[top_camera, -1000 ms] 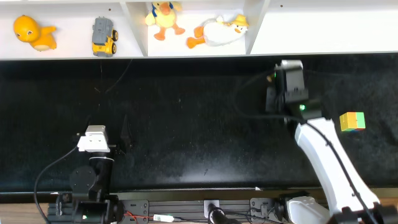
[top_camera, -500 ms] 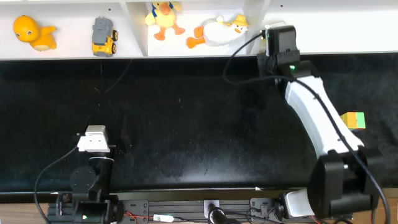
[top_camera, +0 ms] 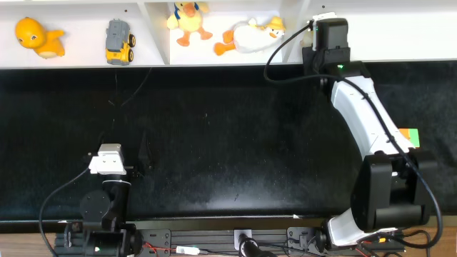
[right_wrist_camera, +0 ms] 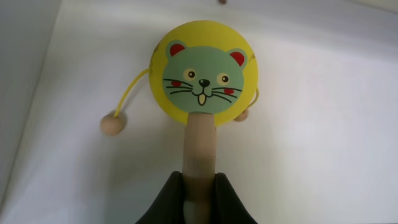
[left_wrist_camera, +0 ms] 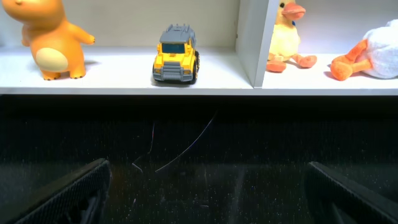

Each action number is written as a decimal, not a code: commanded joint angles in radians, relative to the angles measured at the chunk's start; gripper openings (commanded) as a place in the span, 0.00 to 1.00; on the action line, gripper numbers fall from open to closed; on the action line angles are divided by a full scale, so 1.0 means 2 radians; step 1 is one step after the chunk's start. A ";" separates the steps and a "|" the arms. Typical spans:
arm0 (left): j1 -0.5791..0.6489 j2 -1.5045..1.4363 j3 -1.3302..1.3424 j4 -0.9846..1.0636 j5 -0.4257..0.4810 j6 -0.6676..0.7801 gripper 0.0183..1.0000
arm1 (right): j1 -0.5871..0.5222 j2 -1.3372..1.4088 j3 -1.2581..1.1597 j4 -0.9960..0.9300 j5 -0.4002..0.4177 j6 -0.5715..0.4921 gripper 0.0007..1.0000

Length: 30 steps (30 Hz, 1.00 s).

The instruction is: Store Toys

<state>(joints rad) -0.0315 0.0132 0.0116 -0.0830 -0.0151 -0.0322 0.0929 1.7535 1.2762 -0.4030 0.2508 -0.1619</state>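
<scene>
My right gripper (right_wrist_camera: pixel 199 186) is clamped on the wooden handle (right_wrist_camera: pixel 199 155) of the little drum rattle (right_wrist_camera: pixel 199 78), with both fingers pressed tight against the stick near its lower end. The rattle's yellow head, with the green cat face, points away from the wrist. One of its string beads (right_wrist_camera: pixel 111 124) lies out to the side, and the other peeks from behind the rim. The toy is over the white floor of the shelf (right_wrist_camera: pixel 323 155), in the right-hand compartment, with the divider wall close on one side. I can't tell whether the head is touching the shelf floor or hanging just above it.

My left gripper (left_wrist_camera: pixel 211 193) has its fingers spread wide with nothing between them. It is held well above the black mat (top_camera: pixel 214 143), facing the shelf, where I see the orange figure (left_wrist_camera: pixel 50 37), the yellow truck (left_wrist_camera: pixel 176 55), the plush duck (left_wrist_camera: pixel 287 34) and the white plush bird (left_wrist_camera: pixel 373 50).

A second ago the right arm's wrist was over the mat, short of the shelf. Half a second ago it had reached the shelf's front edge, and now it is further in. The arm now stretches across the coloured cube (top_camera: pixel 410 134) on the mat's right side and covers part of it. The left arm hasn't moved.
</scene>
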 commanded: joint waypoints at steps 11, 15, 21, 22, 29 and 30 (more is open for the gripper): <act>-0.001 -0.005 -0.002 0.000 0.003 -0.011 1.00 | -0.018 0.033 0.019 0.052 -0.053 0.014 0.23; -0.001 -0.005 -0.002 0.000 0.003 -0.011 1.00 | -0.018 0.035 0.019 0.052 -0.064 0.014 0.34; -0.001 -0.005 -0.002 0.000 0.003 -0.011 1.00 | -0.015 0.021 0.018 0.028 -0.072 0.018 0.62; -0.001 -0.005 -0.002 0.000 0.003 -0.011 1.00 | -0.015 0.014 0.017 0.019 -0.072 0.017 0.68; -0.001 -0.005 -0.002 0.000 0.003 -0.011 1.00 | -0.015 -0.064 -0.031 -0.018 -0.050 0.017 1.00; -0.001 -0.005 -0.002 0.000 0.003 -0.011 1.00 | -0.015 -0.080 -0.045 -0.022 -0.044 0.017 1.00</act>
<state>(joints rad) -0.0315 0.0132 0.0116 -0.0830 -0.0151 -0.0322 0.0597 1.6951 1.2388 -0.4366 0.1310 -0.1314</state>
